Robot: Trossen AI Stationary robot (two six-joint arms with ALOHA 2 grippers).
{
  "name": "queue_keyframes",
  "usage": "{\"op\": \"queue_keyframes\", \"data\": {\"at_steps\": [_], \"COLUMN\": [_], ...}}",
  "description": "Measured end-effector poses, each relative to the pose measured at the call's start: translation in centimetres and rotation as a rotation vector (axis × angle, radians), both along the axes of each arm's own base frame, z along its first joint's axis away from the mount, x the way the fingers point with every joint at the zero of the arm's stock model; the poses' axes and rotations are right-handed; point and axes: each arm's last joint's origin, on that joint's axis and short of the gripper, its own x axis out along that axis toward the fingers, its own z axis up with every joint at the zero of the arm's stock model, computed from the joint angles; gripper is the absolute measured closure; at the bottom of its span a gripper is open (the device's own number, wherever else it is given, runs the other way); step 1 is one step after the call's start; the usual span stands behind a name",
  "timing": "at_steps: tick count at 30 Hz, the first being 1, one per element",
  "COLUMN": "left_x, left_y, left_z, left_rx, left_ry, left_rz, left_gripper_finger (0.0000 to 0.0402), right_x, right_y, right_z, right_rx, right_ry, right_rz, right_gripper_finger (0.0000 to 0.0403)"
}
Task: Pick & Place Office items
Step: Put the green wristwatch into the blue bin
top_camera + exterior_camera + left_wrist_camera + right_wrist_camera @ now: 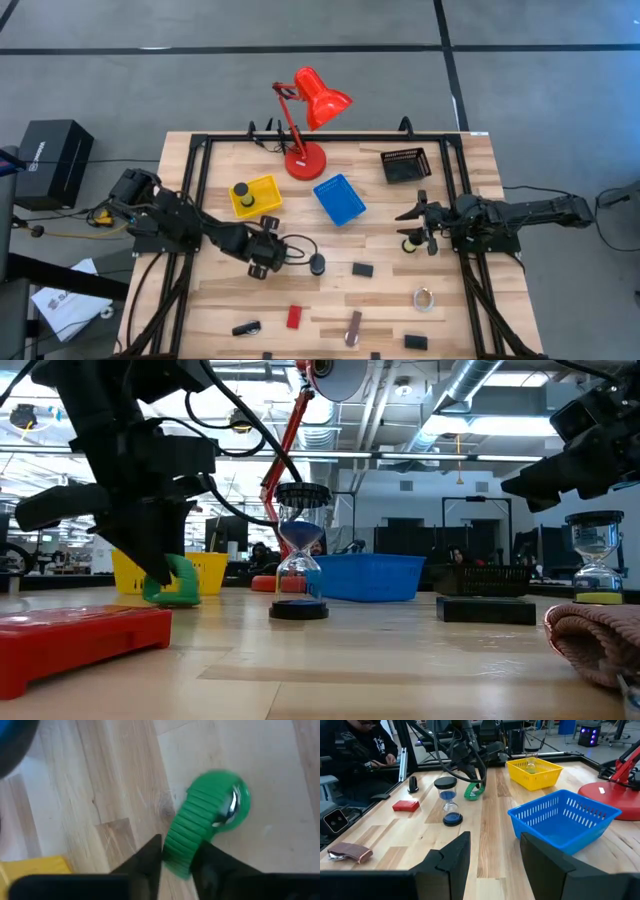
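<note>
My left gripper point(268, 252) hangs low over the table's middle left, just near of the yellow tray, and is shut on a green piece point(210, 815). This is a ribbed green band curled around a silvery part. It also shows in the low view point(180, 588) and the right wrist view point(474, 792). My right gripper point(412, 228) is open at the table's right, above the boards and touching nothing. Other small items lie on the near half: a blue-sand hourglass point(317, 265), a black block point(362, 269), a silvery ring point(425, 298), a red block point(293, 317) and a brown-silver bar point(353, 328). My left gripper pinches the green piece between its two fingers point(150, 855) at the free end of the ribbed band point(177, 862). The fingers come from above, pointing down, and lie across the band. The curled part with the silvery piece point(231, 806) lies beyond the fingertips, on or just above the boards.
The yellow tray point(255, 197), blue tray point(338, 198) and black mesh tray point(405, 165) stand along the far half, with the red desk lamp point(305, 158) behind them. A second hourglass with a yellow base point(408, 245) stands just near of my right gripper. Black frame rails border the table.
</note>
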Motion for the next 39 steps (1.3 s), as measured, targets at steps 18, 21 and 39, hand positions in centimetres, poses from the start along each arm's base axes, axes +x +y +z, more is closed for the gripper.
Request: {"op": "queue_keyframes", "data": {"at_steps": [18,21,39], "left_x": [2.5,3.1,8.6], "left_y": [4.2,5.6,14.5], "left_z": [7.3,9.9,3.0], "left_rx": [0.173,0.137,0.139], "left_ry": [-0.637,-0.850,-0.921], "left_rz": [0.291,0.352,0.418], "left_gripper_finger": [0.0393,0.0395,0.0387], "right_x": [0.0,0.0,0.0], "right_y": [0.0,0.0,0.0], "right_z": [0.0,0.0,0.0], "right_rx": [-0.003,-0.003,-0.002], "right_ry": [0.000,0.000,-0.001], "right_rz": [-0.001,-0.001,-0.001], "right_gripper_finger": [0.0239,0.0239,0.0239]}}
